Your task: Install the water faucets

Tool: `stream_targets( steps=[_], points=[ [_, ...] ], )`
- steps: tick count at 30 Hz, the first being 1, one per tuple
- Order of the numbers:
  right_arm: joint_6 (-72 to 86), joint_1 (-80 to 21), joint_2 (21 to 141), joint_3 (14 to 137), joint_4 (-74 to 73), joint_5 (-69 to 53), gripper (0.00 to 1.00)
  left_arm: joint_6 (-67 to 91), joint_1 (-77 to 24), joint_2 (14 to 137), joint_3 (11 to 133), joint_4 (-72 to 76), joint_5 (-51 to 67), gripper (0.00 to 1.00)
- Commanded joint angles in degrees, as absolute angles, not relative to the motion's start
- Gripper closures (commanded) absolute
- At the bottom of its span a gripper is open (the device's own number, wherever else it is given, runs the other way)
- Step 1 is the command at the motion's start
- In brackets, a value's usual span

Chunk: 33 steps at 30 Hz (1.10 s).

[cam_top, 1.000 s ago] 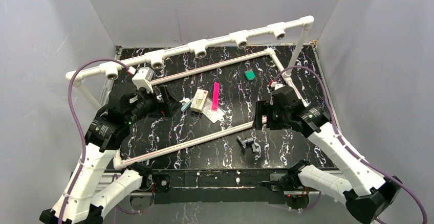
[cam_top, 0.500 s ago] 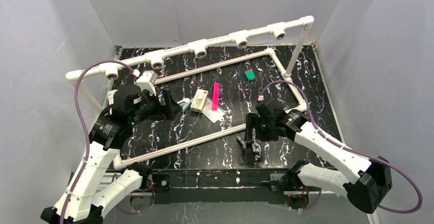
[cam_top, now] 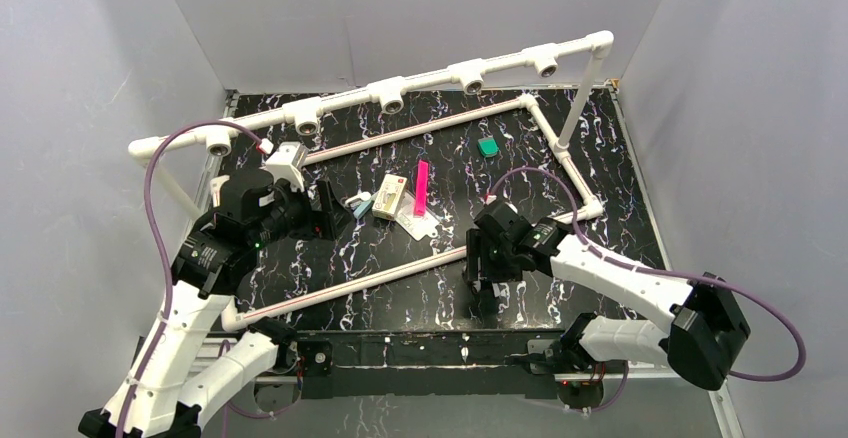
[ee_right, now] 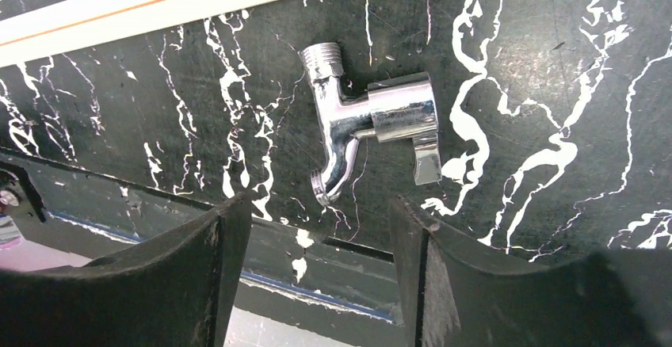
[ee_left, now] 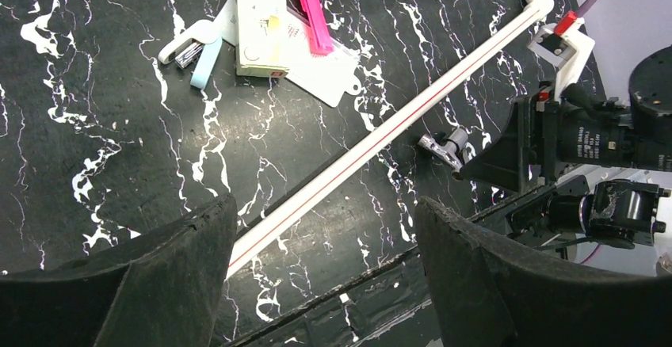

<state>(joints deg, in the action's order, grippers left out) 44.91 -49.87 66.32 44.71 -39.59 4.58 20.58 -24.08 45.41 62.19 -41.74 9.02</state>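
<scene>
My R gripper (ee_right: 317, 236) spread wide over the faucet (ee_right: 360, 125), not gripped yet; tee sockets (cam_top: 390, 98) all empty, so install's barely begun.

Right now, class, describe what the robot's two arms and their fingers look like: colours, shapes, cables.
Both the left arm and right arm have white shells with black joints. A purple cable loops along each. The fingers are broad, matte black wedges.

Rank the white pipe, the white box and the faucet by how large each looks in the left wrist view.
Largest to smallest:
1. white pipe, which runs across the frame
2. white box
3. faucet, clearly the smallest
</scene>
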Motion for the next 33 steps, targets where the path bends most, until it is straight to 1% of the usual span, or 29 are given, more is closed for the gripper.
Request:
stream_targets(
  steps=[1, 5, 14, 18, 25, 29, 33],
  points=[
    [47.71, -50.62, 67.68, 43.32, -35.82, 5.8, 0.3, 19.43, -23.99, 44.48, 61.61, -43.35, 8.71, 0.21],
    [48.54, -50.8, 69.07, 42.45, -34.18, 5.12, 0.36, 19.18, -23.99, 44.35, 61.99, -43.76, 9.06, 0.2],
    [49.82, -51.47, 72.11, 40.69, -32.01, 5.04, 0.42, 18.72, -23.99, 44.02, 62.07, -44.37, 9.22, 0.2],
    [50.35, -51.56, 72.82, 39.81, -31.16, 5.45, 0.47, 18.72, -23.99, 43.77, 61.75, -44.44, 9.33, 0.2],
    [50.93, -51.55, 73.85, 38.32, -29.7, 5.72, 0.54, 18.55, -23.99, 43.16, 60.96, -44.71, 9.49, 0.2],
    [51.3, -51.66, 73.84, 37.47, -28.86, 5.38, 0.64, 18.46, -23.99, 42.83, 60.66, -45.04, 9.32, 0.2],
    [51.38, -51.8, 73.4, 37.14, -28.67, 5.26, 0.8, 18.41, -23.99, 42.68, 60.58, -45.23, 9.23, 0.2]
  ],
)
